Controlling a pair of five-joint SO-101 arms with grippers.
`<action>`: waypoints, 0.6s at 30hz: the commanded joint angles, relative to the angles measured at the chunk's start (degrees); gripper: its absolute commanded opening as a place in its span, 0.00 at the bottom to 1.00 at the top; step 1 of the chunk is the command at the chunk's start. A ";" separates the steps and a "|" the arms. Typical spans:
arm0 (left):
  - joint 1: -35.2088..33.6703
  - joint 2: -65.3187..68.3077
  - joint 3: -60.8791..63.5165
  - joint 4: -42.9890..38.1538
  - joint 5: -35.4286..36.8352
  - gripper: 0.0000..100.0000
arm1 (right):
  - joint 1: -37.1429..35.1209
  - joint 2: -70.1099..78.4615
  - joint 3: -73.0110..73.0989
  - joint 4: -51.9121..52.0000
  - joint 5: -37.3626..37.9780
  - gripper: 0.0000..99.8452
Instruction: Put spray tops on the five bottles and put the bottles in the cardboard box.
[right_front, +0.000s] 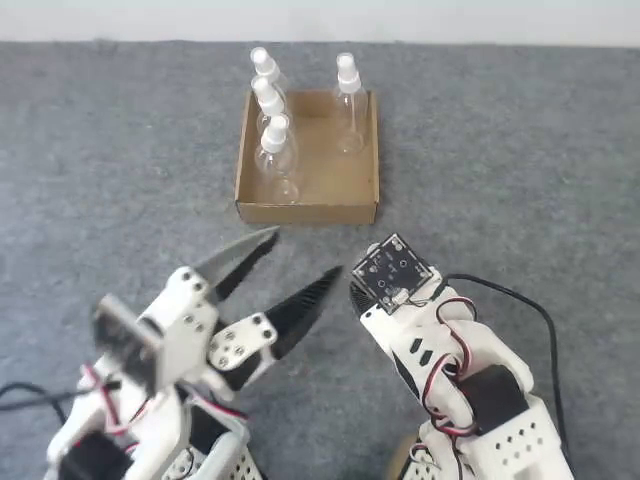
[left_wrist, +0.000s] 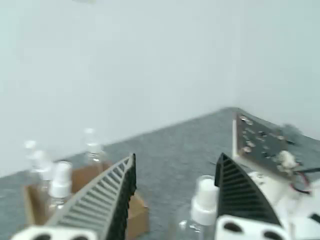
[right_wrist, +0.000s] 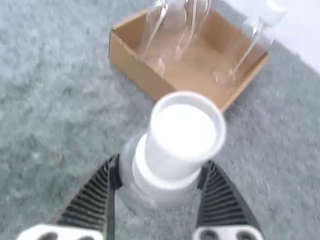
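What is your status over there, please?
Left gripper open, near the box. Right gripper shut on the fifth bottle, capped. Four bottles in box. Left fingers close beside the path.

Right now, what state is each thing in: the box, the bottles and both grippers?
Cardboard box: open-topped, flat on the table, four bottles inside.
Boxed bottles: all four upright, spray tops on.
Fifth bottle: spray top on, held outside the box.
Right gripper: shut on the fifth bottle.
Left gripper: open, empty, short of the box.
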 joint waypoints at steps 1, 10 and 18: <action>-9.67 -6.95 2.59 -0.09 -1.05 0.24 | 0.75 0.48 -0.62 -1.27 0.35 0.05; -24.18 -10.55 8.75 -0.09 -0.97 0.22 | 0.75 0.66 -0.62 -1.36 0.35 0.05; -32.62 -10.55 14.46 -0.09 -0.97 0.03 | 0.75 0.66 -0.44 -1.36 0.35 0.05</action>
